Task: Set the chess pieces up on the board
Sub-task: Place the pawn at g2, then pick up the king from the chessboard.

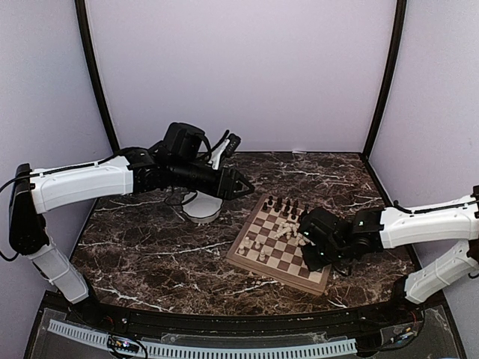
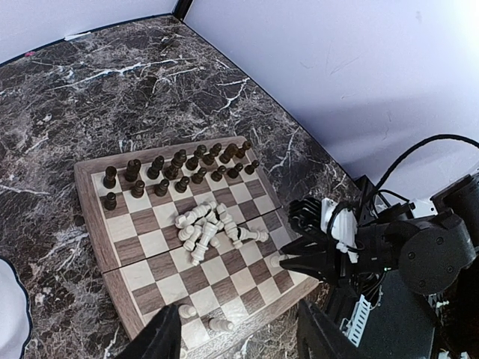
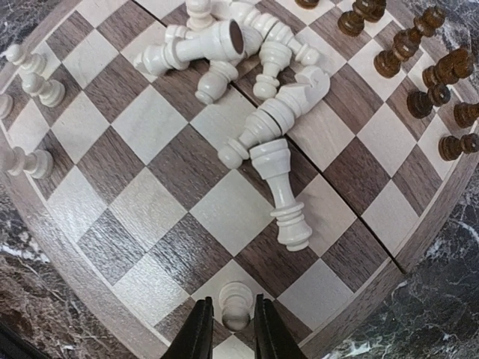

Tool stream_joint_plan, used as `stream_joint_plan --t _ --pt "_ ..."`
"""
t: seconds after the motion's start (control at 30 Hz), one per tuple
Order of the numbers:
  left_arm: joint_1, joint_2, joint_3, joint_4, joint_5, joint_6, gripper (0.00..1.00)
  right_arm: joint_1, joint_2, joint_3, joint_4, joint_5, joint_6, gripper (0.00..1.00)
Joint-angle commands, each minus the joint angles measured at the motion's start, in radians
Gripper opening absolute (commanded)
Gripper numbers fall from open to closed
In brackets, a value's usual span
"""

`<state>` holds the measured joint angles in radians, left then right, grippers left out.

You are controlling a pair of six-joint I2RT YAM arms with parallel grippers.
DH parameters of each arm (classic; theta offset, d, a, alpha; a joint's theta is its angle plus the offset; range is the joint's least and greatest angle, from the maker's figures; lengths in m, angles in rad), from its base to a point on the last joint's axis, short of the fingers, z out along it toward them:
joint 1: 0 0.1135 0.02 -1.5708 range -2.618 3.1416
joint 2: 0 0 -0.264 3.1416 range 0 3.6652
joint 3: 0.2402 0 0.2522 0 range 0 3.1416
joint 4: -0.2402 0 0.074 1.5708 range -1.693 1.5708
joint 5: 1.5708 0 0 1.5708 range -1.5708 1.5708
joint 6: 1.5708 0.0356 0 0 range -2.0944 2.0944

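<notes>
Lilac walls [image 1: 239,75] are enclosing a dark marble table [image 1: 150,247]. Toward its far left, the left gripper [image 1: 243,186] is hovering near a white scalloped bowl [image 1: 203,212], fingers spread and carrying nothing. Right of the table's centre, the square wooden chessboard [image 2: 84,196] is lying at an angle. Sixteen dark brown chessmen [image 2: 178,158] are standing in two rows along its far edge. A heap of pale cream chessmen [image 2: 206,228], roughly ten but too tangled for an exact count, is lying mid-board, and about four more are standing along the near edge. At the board's right edge, the right gripper [image 3: 233,329] is straddling one upright pale pawn [image 3: 236,303], jaws slightly parted; whether they are pinching it cannot be told. Such turned wood is looking light, hard, smooth and prone to rolling, so a hold across the narrow waist is seeming safest.
</notes>
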<state>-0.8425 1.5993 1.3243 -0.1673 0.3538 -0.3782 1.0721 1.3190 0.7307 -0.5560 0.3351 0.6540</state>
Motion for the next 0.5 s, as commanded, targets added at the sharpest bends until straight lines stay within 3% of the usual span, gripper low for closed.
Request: stream_joint_plan --t 0.0,0.17,0.3,0.47 --pt "0.000 -0.004 0.005 -0.007 0.015 0.002 0.55 -0.013 -0.053 0.113 -0.071 0.011 -0.026 0.23" --pt "0.000 0.001 0.010 -0.009 0.018 0.004 0.55 -0.072 -0.071 0.225 -0.127 0.017 -0.101 0.25" --pt "0.001 0.006 0.016 -0.010 0.023 0.003 0.55 -0.211 -0.025 0.237 -0.150 -0.076 -0.158 0.22" --pt "0.000 0.006 0.021 -0.017 0.026 0.004 0.55 -0.253 0.094 0.232 -0.165 -0.198 -0.246 0.23"
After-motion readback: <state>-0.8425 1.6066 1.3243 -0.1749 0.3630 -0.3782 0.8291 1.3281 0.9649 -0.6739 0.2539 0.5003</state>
